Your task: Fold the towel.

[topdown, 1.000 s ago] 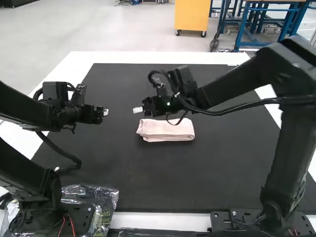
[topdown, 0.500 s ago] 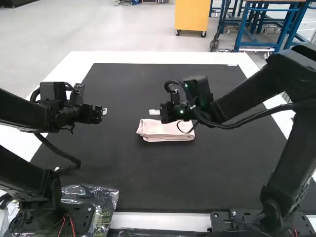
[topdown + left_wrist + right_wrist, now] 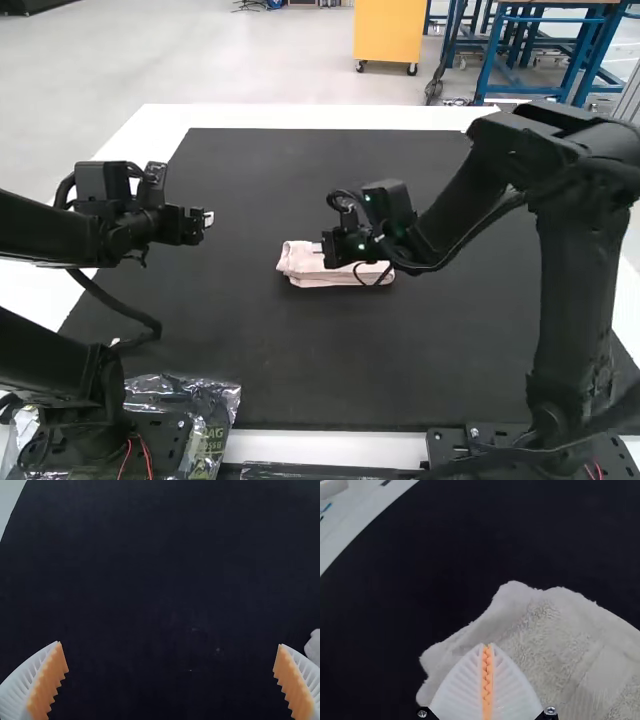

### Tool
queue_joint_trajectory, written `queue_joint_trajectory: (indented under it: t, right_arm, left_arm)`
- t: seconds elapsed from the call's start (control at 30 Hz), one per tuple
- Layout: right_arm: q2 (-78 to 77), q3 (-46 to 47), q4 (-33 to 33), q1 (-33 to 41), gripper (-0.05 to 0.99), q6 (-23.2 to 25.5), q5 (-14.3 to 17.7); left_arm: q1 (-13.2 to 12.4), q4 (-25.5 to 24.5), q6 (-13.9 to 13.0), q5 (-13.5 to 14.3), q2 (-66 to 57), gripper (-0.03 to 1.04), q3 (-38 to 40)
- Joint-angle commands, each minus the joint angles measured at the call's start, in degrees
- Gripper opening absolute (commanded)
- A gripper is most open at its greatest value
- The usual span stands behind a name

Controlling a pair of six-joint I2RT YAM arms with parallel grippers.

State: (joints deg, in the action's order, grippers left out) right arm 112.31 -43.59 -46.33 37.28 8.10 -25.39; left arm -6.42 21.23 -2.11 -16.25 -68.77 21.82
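Observation:
In the high view the light pink towel (image 3: 300, 262) lies folded into a narrow layered strip near the middle of the black mat. Over its middle is my right gripper (image 3: 318, 248). In the right wrist view that gripper (image 3: 487, 647) is shut, its pads pressed together above the towel (image 3: 555, 640), with no cloth visible between them. My left gripper (image 3: 209, 219) hangs above the mat, left of the towel. Seen from its own wrist, the left gripper (image 3: 171, 647) stands wide open over bare mat, and a bit of the towel (image 3: 313, 647) shows beyond one finger.
The black mat (image 3: 300, 370) covers most of the white table (image 3: 330, 447). A crumpled clear plastic bag (image 3: 205, 400) lies by the left arm's base, at the near edge.
My right gripper moved a little right and down onto the towel. The left arm has shifted very slightly left. The towel keeps its shape and place.

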Motion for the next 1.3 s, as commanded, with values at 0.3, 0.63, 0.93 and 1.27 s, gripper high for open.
queue_joint_trajectory:
  t: [0.3, 0.63, 0.93, 1.27]
  right_arm:
    - [13.5, -3.9, -7.3, -3.1, -0.03, -2.1, -0.7]
    - [0.5, -4.8, -3.9, -5.1, -0.02, 0.9, -0.8]
    - [-33.4, -9.4, 11.3, -12.1, 0.82, 0.9, 5.9]
    - [-65.8, -3.3, 20.7, -22.9, 0.92, -0.5, 13.0]
  left_arm:
    - [-0.2, -0.1, 0.7, 0.9, 2.8, 0.97, 0.1]
    - [-0.1, -1.4, 1.1, 1.1, 5.6, 0.97, 4.7]
    - [1.8, -4.5, 1.1, 3.6, 9.4, 0.97, 18.1]
    - [4.5, -4.1, 5.6, 3.7, 24.3, 0.97, 19.3]
